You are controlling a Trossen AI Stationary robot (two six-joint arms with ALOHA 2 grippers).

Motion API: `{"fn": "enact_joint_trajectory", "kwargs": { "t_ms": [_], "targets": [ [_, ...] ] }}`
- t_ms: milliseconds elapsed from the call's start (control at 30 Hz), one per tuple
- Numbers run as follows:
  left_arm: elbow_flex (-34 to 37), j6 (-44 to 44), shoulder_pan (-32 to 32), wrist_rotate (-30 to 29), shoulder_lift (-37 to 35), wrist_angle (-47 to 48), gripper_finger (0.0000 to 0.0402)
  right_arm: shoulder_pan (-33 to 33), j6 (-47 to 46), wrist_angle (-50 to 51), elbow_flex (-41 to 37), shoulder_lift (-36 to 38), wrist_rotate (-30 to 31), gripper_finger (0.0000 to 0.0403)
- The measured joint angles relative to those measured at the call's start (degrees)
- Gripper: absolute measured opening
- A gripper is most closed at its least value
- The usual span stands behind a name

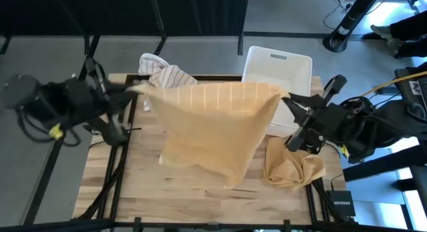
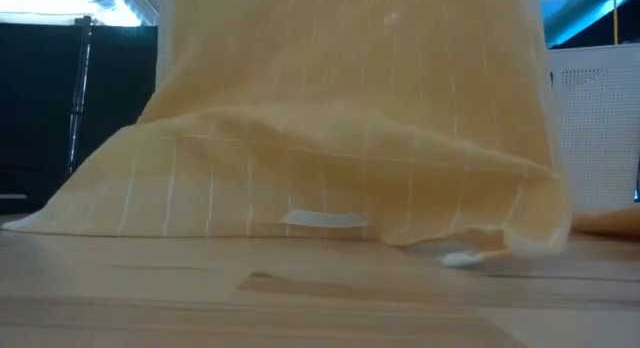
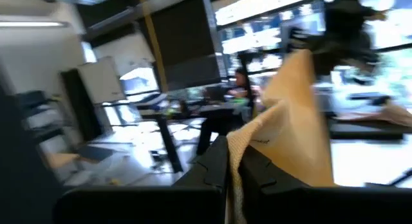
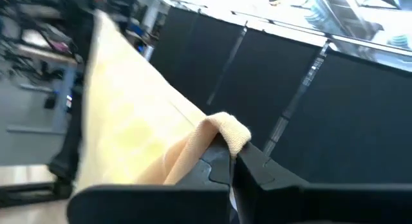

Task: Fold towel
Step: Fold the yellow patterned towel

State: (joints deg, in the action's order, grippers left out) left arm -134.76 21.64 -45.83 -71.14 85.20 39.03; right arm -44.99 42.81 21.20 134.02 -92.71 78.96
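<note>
Both end effectors [image 1: 137, 89] [image 1: 285, 95] clamped on towel [image 1: 213, 129] corners, aloft.

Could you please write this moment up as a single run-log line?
stage: towel lifted | left end effector: shut on yellow towel corner | right end effector: shut on opposite corner | towel: stretched between, lower edge on table

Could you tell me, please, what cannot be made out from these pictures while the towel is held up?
- Low view: the yellow towel fills the picture and hides both arms and most of the table.
- High view: the hanging towel covers the table beneath it and part of the white bin.
- High view: the striped cloth is partly behind the towel's edge.
- Left wrist view: the room is blurred.
</note>
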Motion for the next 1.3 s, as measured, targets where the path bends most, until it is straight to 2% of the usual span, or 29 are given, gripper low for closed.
{"fn": "enact_joint_trajectory", "kwargs": {
  "t_ms": [300,533,633,767,833,900,1000,1133,1300],
  "targets": [
    [0.0,-19.7,-11.2,0.0,-0.8,18.1,0.0001,0.0,1.1,1.5,0.0,-0.1,1.2,0.0002],
    [0.0,-40.8,-14.9,0.8,-0.6,28.2,0.0001,-0.6,-5.6,7.2,0.0,-2.0,0.8,0.0001],
    [0.2,-45.2,-16.8,3.2,0.2,29.2,0.0001,-3.0,-6.9,5.8,0.0,-4.2,-2.8,0.0001],
    [0.4,-44.4,-19.3,8.3,3.0,25.6,0.0001,-7.8,-3.6,-1.3,-0.1,-8.4,-5.8,0.0003],
    [0.4,-39.0,-20.5,8.5,4.9,19.3,0.0002,-9.8,0.0,-6.9,-0.1,-10.3,-6.1,0.0003],
    [0.4,-29.6,-22.1,8.4,6.6,10.1,0.0002,-11.6,6.0,-14.9,-0.1,-12.0,-6.1,0.0002],
    [0.4,-11.0,-24.8,8.1,8.3,-6.8,0.0001,-13.0,18.6,-30.9,-0.1,-13.8,-8.0,0.0002],
    [0.4,14.7,-27.1,3.5,9.3,-29.6,0.0001,-12.6,33.0,-48.0,0.0,-14.0,-9.5,0.0004],
    [0.4,34.9,-26.8,0.4,9.2,-48.6,0.0002,-10.2,36.7,-50.2,0.7,-11.6,-11.0,0.0002]
  ]
}}
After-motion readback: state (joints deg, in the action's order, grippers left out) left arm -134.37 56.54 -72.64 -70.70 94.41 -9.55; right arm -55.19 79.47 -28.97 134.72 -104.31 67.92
